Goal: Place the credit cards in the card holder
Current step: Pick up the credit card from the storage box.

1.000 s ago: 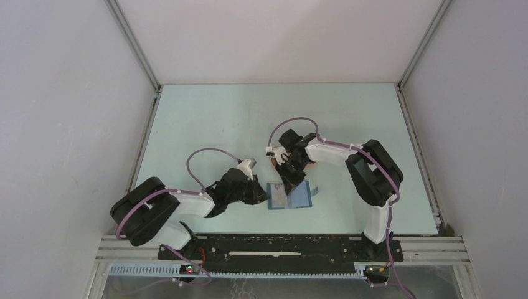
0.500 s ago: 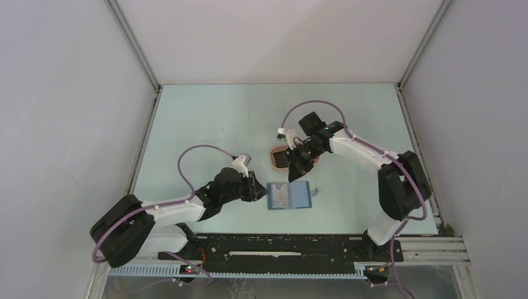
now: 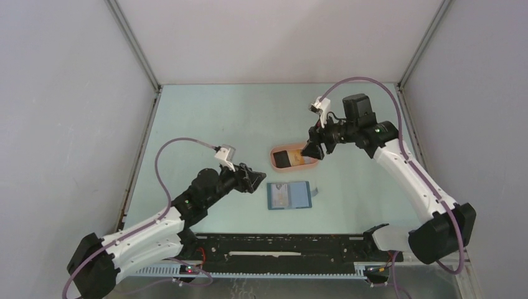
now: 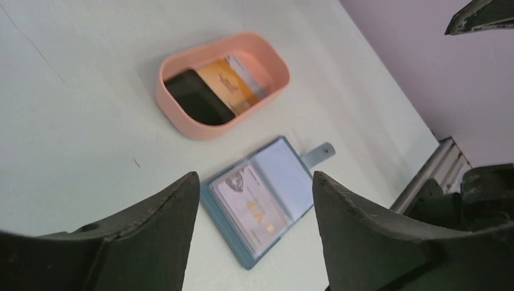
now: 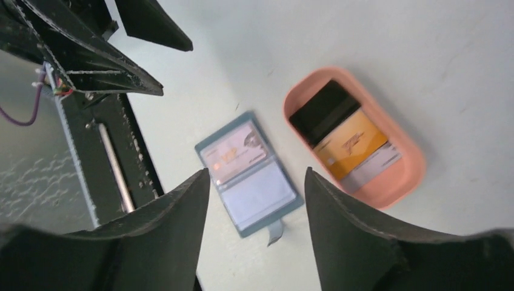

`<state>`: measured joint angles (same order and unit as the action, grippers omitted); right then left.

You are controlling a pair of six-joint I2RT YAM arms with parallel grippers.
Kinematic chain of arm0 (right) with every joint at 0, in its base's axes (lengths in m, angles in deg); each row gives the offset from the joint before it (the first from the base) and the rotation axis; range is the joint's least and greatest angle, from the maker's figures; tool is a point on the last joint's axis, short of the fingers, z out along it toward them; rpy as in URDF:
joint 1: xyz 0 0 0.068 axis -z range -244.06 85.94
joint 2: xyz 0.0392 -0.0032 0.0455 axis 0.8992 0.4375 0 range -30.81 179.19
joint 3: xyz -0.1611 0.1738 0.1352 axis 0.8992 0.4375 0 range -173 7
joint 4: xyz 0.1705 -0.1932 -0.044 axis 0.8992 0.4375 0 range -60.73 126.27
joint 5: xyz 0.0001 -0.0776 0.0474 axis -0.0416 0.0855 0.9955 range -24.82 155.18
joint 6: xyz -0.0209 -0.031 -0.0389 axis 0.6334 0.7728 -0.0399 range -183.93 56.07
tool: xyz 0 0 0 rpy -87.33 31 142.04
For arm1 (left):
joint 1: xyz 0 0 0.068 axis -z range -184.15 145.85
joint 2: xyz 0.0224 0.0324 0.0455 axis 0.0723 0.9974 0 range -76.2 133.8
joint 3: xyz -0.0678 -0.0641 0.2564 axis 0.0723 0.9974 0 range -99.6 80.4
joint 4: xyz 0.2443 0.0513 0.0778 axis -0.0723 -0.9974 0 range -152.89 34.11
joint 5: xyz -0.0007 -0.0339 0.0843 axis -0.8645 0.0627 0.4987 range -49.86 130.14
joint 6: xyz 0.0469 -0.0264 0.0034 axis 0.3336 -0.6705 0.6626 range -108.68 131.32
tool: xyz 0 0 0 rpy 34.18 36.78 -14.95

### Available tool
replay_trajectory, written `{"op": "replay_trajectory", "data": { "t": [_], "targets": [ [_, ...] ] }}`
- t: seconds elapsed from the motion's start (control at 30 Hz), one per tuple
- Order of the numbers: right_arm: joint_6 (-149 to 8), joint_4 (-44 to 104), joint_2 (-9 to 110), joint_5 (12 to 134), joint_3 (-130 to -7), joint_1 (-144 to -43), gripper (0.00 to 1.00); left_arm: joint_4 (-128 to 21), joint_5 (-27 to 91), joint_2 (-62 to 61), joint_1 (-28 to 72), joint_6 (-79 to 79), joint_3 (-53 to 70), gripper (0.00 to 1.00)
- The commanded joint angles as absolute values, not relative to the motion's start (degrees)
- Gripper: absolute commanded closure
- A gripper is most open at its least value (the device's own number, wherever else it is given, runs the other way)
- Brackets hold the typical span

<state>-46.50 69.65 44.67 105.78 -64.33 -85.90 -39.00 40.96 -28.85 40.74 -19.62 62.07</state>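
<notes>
Near the front middle of the tabletop: wallet lies open and flat, blue cover down, both inner pages up. Snap tab sticks out from its right edge.

Left page of wallet: one pale card with gold print sits in the slot. Right page shows a plain pale pocket.

Just beyond wallet, not touching it: pink oval tray. More cards inside. Black card at the tray's left end, orange card next to it, overlapping. Pale card shows at the orange one's far edge; how many lie underneath, cannot tell.

Left tool: left of wallet, near it, raised off the tabletop. Fingers apart, nothing between them. Its wrist view looks down between the fingers at wallet and tray.

Right tool: beyond wallet and to its right, raised over the tray's right end. Fingers spread, nothing held. Wallet and tray both visible below it in the wrist view.

Neither tool touches wallet, tray or any card.
</notes>
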Motion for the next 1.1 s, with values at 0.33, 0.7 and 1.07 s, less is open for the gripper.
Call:
{"op": "replay_trajectory", "data": {
  "t": [0.33,0.7,1.07],
  "targets": [
    [-56.04,61.16,58.06,107.75,-71.44,-85.9,0.27,-36.92,46.47,-30.86,39.41,-15.07,58.25,0.0],
    [-72.91,52.34,71.01,92.47,-67.18,-85.35,0.3,-28.95,46.3,-17.83,38.92,-18.92,57.73,0.0],
    [-76.93,52.66,78.1,89.7,-69.25,-83.28,0.19,-27.57,43.47,-3.45,36.2,-23.09,52.77,0.04]
  ]
}}
